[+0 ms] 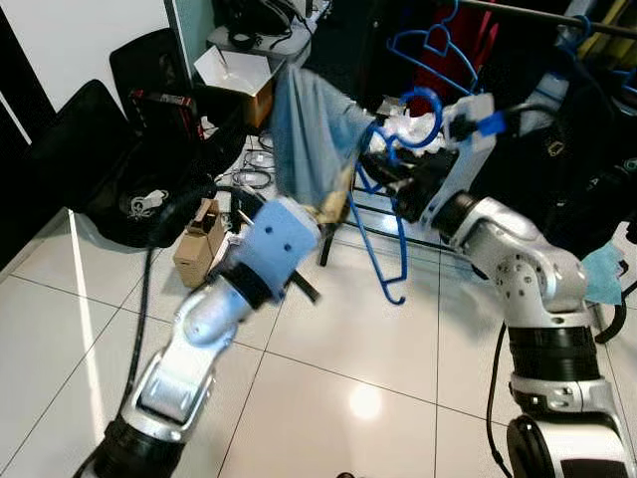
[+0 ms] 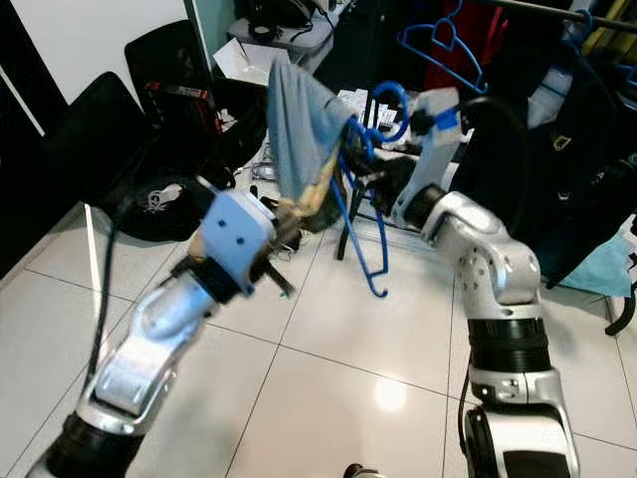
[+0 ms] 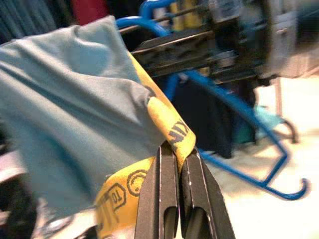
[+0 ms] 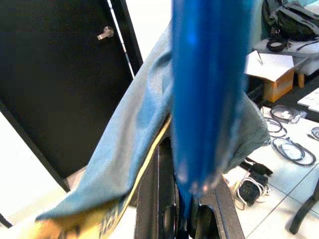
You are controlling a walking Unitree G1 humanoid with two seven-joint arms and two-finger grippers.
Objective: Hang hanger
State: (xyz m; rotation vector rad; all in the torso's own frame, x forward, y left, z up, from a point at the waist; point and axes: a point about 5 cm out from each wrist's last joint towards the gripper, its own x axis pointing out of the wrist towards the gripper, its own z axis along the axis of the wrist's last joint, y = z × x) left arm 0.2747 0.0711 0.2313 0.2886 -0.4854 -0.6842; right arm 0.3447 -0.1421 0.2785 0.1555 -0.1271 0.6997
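Left wrist view shows the left gripper (image 3: 178, 164) with fingers pinched tight on the yellow printed hem (image 3: 164, 124) of a grey-blue garment (image 3: 75, 109). The right gripper (image 1: 383, 164) clamps the blue plastic hanger (image 1: 383, 239) near its hook, holding it aloft in front of the clothes rail (image 1: 557, 15), the garment draped over one shoulder of it. I judge the hanger light and stiff but springy and smooth, best held close under the hook; the cloth is soft and limp, likely to slide off unless the hem stays pinched.
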